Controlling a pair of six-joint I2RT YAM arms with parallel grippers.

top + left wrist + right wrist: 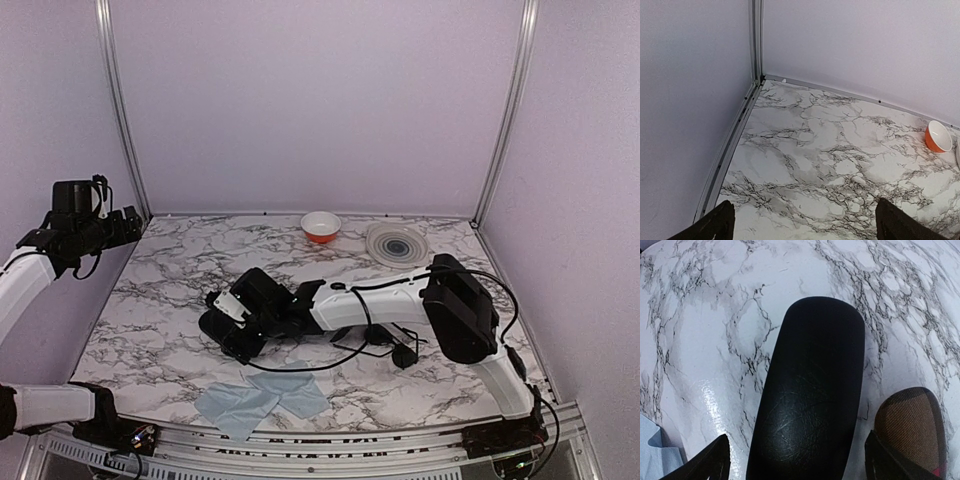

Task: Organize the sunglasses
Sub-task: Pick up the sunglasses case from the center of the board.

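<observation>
The sunglasses [403,355], thin black wire with dark lenses, lie on the marble table under my right forearm, partly hidden. My right gripper [236,311] is open and low over the glossy black case [222,332]. In the right wrist view the black case [810,390] lies lengthwise between the spread fingertips [710,462], gripper [797,462]. The brown plaid case [910,427] lies just right of it, by the right fingertip. My left gripper [125,228] is raised at the far left, open and empty [807,225].
A light blue cloth [260,395] lies near the front edge and shows in the right wrist view [650,445]. An orange bowl [320,227] and a grey ribbed plate [397,243] stand at the back. The bowl shows in the left wrist view [938,136].
</observation>
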